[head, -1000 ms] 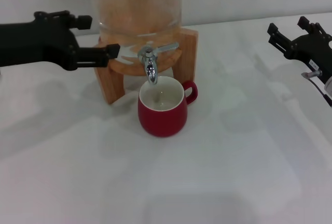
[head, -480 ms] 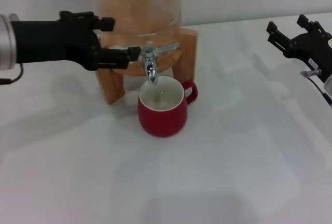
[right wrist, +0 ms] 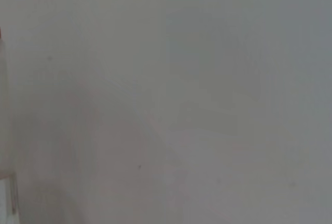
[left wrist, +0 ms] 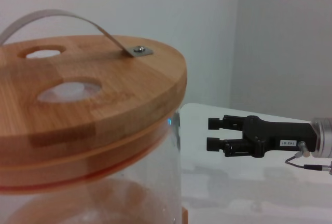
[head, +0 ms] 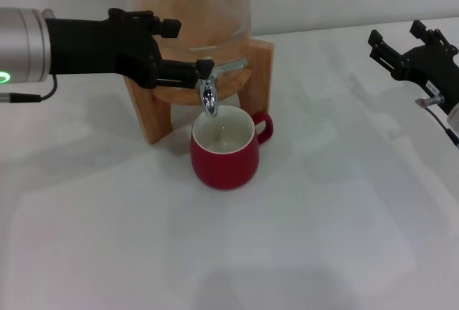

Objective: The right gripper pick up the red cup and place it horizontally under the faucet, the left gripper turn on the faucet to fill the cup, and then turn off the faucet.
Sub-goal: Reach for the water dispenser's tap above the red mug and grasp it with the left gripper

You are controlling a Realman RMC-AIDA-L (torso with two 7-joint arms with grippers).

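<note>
Red cup (head: 224, 153) sits upright mid-frame right under the faucet (head: 207, 89). Left gripper (head: 188, 50), fingers spread, is nearing the faucet from the left. Right gripper (head: 398, 42) hangs spread at the right edge.

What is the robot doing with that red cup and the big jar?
The squat dark-red ceramic cup stands on the white table right under the shiny chrome faucet of the glass dispenser in its wooden stand. The left gripper is at the faucet. The right gripper hangs off to the side, holding nothing.
</note>
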